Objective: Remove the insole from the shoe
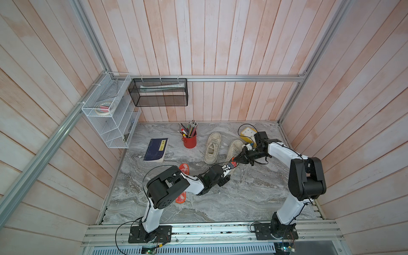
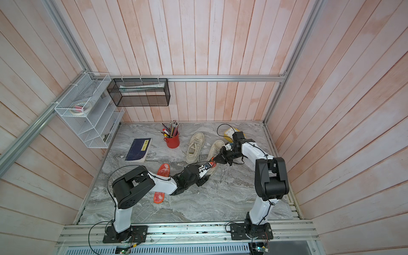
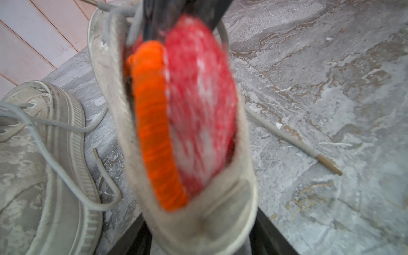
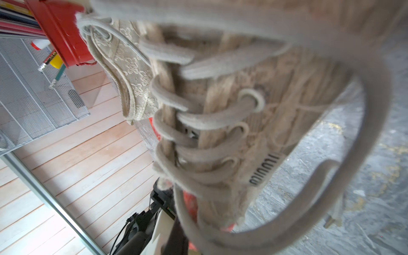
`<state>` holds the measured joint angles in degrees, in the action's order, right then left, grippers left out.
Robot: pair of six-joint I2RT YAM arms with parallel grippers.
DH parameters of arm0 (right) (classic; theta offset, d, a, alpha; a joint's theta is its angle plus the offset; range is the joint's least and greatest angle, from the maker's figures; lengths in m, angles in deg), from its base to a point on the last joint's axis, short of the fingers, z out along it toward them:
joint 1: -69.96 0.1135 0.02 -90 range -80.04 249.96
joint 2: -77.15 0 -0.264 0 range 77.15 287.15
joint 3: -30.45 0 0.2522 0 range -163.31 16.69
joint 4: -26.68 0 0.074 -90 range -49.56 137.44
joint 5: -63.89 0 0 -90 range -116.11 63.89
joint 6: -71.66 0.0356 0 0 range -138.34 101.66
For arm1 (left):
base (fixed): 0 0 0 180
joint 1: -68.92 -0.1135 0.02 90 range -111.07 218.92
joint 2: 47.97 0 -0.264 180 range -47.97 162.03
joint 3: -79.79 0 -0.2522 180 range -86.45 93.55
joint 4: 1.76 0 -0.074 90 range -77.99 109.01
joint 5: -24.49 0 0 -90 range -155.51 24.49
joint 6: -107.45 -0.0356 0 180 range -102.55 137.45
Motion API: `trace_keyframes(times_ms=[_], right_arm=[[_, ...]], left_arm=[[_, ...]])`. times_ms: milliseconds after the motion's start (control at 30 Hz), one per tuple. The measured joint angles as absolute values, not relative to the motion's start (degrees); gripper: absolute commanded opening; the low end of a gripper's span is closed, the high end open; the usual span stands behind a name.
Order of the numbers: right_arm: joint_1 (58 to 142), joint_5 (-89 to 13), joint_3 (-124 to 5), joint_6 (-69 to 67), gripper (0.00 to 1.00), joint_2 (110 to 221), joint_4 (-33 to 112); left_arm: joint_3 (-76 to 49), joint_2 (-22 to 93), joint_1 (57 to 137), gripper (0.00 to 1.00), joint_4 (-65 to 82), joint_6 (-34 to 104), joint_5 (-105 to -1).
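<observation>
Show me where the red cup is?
In both top views the red cup stands at the back, left of centre, between the blue book and a beige shoe.

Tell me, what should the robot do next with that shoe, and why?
Probably the right pincer should pull the insole up and out of the shoe. It pinches the insole's end, the insole is only partly out, and the left pincer straddles the heel, seemingly to steady it.
</observation>
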<state>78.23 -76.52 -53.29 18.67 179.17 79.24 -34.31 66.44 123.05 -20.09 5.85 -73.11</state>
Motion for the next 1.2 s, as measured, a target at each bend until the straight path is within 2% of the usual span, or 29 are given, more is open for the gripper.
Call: trace_keyframes(times_ms=[233, 300, 400, 533, 667, 867, 1000, 1200], right_arm=[[76.77, -79.3, -53.64, 20.22, 0.0, 179.3, 81.76], [76.59, -79.08, -54.51, 19.28, 0.0, 179.87, 83.51], [76.72, -78.6, -54.77, 18.96, 0.0, 180.86, 83.94], [76.94, -77.7, -54.25, 20.03, 0.0, 181.42, 82.57], [77.75, -76.9, -54.18, 21.36, 0.0, 181.75, 80.82], [78.54, -76.31, -54.2, 22.72, 0.0, 182.17, 78.7], [78.82, -76.06, -54.16, 23.52, 0.0, 182.17, 77.89], [78.93, -76.13, -53.53, 23.9, 0.0, 182.17, 76.62]], left_arm=[[-35.25, 66.44, 123.05, 0.46, -21.82, 3.88, -73.46], [-35.34, 66.35, 123.1, 0.53, -21.93, 3.51, -73.43], [-36.19, 65.3, 123.1, 0.73, -21.51, 3.43, -73.26], [-39.42, 60.43, 122.99, 0.82, -20.18, 4.69, -72.32], [-43.1, 50.77, 122.77, 0.8, -19.63, 8.13, -69.76], [-44.45, 39.23, 121.13, 0.64, -19.2, 18.11, -63.53], [-42.46, 38.84, 116.93, 0.56, -16.77, 27.34, -57.0], [-35.23, 43.95, 113.81, 0.51, -11.24, 36.01, -48.49]])
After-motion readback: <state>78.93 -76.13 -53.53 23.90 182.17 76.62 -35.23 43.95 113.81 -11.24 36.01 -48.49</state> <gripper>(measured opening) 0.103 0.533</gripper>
